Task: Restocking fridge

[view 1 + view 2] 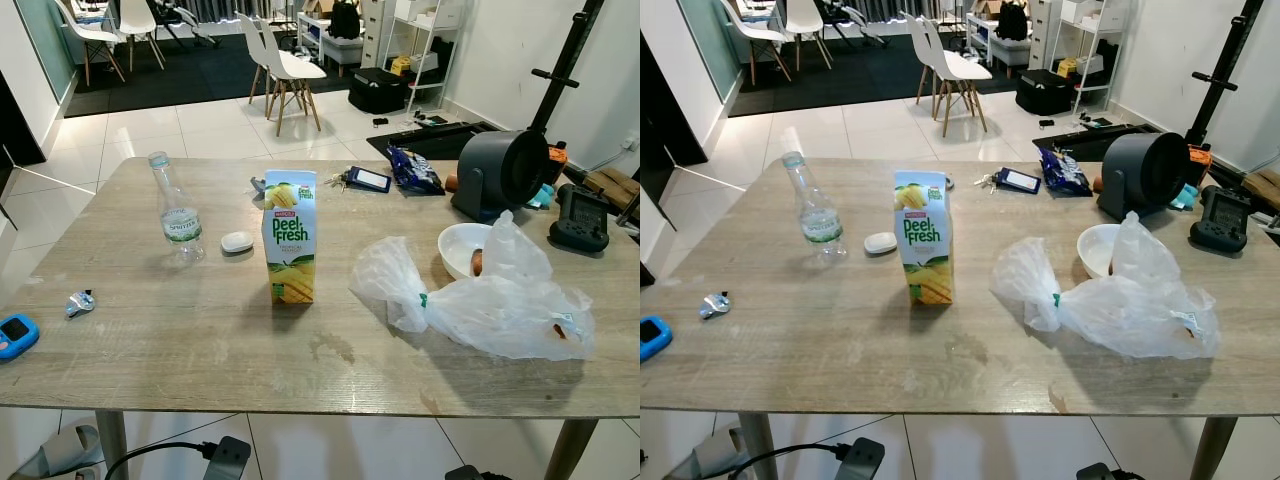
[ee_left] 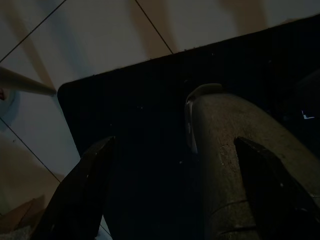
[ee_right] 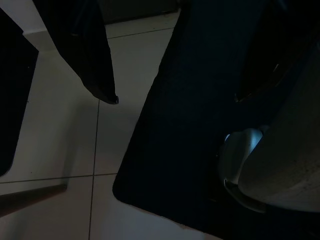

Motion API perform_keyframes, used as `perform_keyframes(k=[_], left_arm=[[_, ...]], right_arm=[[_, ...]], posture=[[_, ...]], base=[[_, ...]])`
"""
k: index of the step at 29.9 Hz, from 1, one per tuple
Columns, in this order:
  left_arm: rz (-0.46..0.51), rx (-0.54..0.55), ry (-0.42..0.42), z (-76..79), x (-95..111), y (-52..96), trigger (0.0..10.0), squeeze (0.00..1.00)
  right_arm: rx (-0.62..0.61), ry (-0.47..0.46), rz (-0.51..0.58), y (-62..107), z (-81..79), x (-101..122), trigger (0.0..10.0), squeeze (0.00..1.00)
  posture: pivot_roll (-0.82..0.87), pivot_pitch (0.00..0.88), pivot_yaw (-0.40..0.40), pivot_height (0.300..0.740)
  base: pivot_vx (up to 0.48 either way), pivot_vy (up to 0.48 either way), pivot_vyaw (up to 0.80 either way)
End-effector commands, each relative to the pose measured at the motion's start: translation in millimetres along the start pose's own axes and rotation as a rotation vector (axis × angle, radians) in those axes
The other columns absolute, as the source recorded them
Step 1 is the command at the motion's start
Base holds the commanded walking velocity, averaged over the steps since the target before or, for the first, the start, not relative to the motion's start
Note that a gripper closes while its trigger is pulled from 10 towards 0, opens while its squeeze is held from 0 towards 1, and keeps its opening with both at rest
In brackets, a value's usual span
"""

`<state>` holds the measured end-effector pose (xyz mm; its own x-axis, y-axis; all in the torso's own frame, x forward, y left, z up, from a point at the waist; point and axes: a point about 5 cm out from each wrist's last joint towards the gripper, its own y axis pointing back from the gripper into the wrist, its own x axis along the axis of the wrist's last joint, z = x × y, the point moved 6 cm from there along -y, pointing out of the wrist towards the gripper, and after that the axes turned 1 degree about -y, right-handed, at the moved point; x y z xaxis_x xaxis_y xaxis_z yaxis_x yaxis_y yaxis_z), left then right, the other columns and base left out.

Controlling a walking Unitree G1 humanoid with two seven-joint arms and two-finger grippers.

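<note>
Juice carton [image 1: 290,236] upright mid-table [image 1: 200,340], room all round; both grippers' fingers spread, idle.

One juice carton [image 1: 290,237]; one water bottle [image 1: 176,211] at its nine o'clock; one bowl [image 1: 464,249] (half-covered); two plastic bags [image 1: 480,295].

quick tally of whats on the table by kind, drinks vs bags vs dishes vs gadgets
Drinks: 2, a yellow and green Peel Fresh juice carton and a clear plastic water bottle.
Bags: 2, a clear crumpled plastic bag and a dark blue snack packet.
Dishes: 1, a white round bowl.
Gadgets: 3, a grey round fan, a black handheld device, a small blue device.
Total: 8
</note>
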<state>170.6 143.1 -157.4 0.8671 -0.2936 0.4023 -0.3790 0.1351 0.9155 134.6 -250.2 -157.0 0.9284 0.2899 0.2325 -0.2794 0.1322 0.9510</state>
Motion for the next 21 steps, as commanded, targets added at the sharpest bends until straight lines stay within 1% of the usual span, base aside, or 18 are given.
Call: perform_keyframes(k=[1, 21], left_arm=[[-0.030, -0.001, 0.006, -0.5, -9.0, 0.6, 10.0, 0.00], [-0.040, -0.006, 0.004, -1.5, -10.1, 0.9, 10.0, 0.00]], right_arm=[[0.001, 0.018, -0.002, 0.1, 0.5, -0.5, 10.0, 0.00], [0.010, 0.011, -0.010, 0.0, -1.0, -1.1, 10.0, 0.00]], posture=[[0.05, 0.000, -0.018, 0.740], [0.06, 0.000, -0.011, 0.740]], base=[[0.000, 0.000, 0.00], [0.000, 0.000, 0.00]])
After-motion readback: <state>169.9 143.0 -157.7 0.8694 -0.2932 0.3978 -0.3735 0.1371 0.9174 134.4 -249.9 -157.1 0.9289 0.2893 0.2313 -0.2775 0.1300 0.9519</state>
